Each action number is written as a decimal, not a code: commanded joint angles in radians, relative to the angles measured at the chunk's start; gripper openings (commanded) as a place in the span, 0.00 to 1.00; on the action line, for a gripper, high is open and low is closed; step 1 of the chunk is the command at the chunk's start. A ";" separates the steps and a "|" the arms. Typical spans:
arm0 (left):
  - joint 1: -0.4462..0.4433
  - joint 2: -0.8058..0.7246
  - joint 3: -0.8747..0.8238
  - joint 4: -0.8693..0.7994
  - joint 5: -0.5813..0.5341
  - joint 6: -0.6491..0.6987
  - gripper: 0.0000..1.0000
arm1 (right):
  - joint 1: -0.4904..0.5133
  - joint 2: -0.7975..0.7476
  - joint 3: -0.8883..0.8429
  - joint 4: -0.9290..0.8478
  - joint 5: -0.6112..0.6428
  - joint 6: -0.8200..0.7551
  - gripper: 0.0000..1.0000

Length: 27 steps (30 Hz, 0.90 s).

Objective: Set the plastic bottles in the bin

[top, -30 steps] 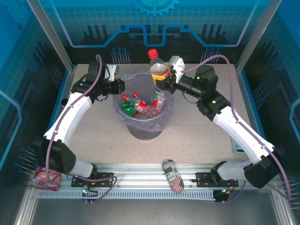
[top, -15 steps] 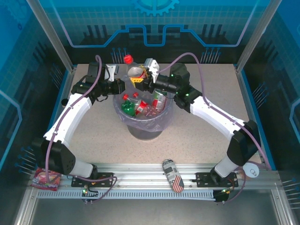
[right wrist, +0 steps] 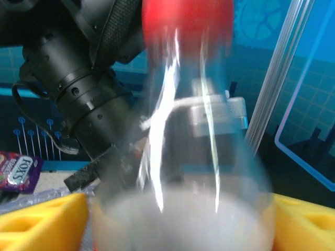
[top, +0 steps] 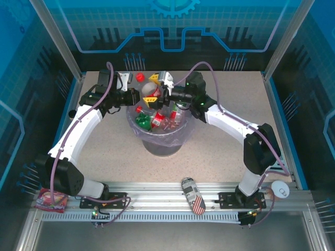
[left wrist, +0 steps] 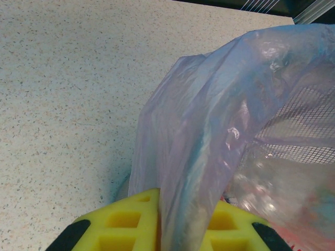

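The grey bin [top: 159, 142], lined with a pale-lilac bag [left wrist: 209, 130], stands mid-table. Several plastic bottles lie inside it, among them a green one [top: 142, 119] and red-labelled ones [top: 177, 116]. My left gripper [top: 134, 97] [left wrist: 180, 230] is shut on a fold of the bag at the bin's left rim. My right gripper [top: 152, 89] [right wrist: 180, 219] hovers over the far-left rim, its yellow fingers [right wrist: 42, 219] spread wide. Between them is a clear bottle [top: 148, 88] [right wrist: 183, 157] with a red cap [top: 140, 76] [right wrist: 187, 18], blurred with motion.
A flag-patterned can [top: 193, 195] lies on the front rail between the arm bases. A sweets packet [top: 51, 198] [right wrist: 18, 172] sits at the near left corner. The left arm's black wrist [right wrist: 78, 78] is close beside the bottle. Bare table [left wrist: 63, 78] surrounds the bin.
My right arm swung left along the bin's far rim with the red-capped bottle, and its fingers have spread apart. The left gripper kept its hold on the bag.
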 commanded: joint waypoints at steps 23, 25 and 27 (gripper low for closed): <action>-0.017 -0.019 -0.041 -0.048 0.018 0.017 0.00 | 0.098 -0.032 0.399 -0.667 0.344 -0.088 0.64; -0.017 -0.021 -0.044 -0.046 0.019 0.018 0.00 | 0.107 0.000 0.433 -0.665 0.343 -0.077 0.64; -0.017 -0.021 -0.043 -0.045 0.019 0.018 0.00 | 0.112 0.032 0.474 -0.653 0.341 -0.041 0.64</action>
